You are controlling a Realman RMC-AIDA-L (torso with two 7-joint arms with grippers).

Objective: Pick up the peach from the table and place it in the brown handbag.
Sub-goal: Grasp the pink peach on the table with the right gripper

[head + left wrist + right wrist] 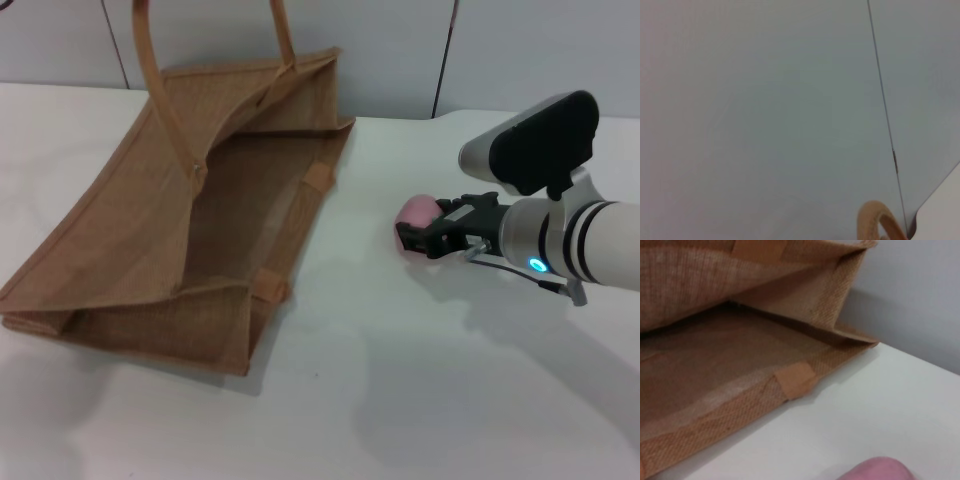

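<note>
While the bag (170,230) lies on its side on the table (400,400) with its mouth facing the right arm, the right gripper (418,236) sits low over the tabletop beside that opening. Its black fingers (440,232) reach toward the bag and are open around the peach (415,213), which sits between the tips, pink top showing above them. Whether the peach rests on the table or is lifted just clear cannot be told. It lies near the bag's rim, outside it. Being round, it shows no long axis, and no leaf mark is visible to give its facing. In the right wrist view the peach (875,471) peeks in at the frame's edge, the bag's open interior (715,365) ahead. The left wrist view shows only a wall and a bit of handle (877,222); the left gripper is out of sight.
</note>
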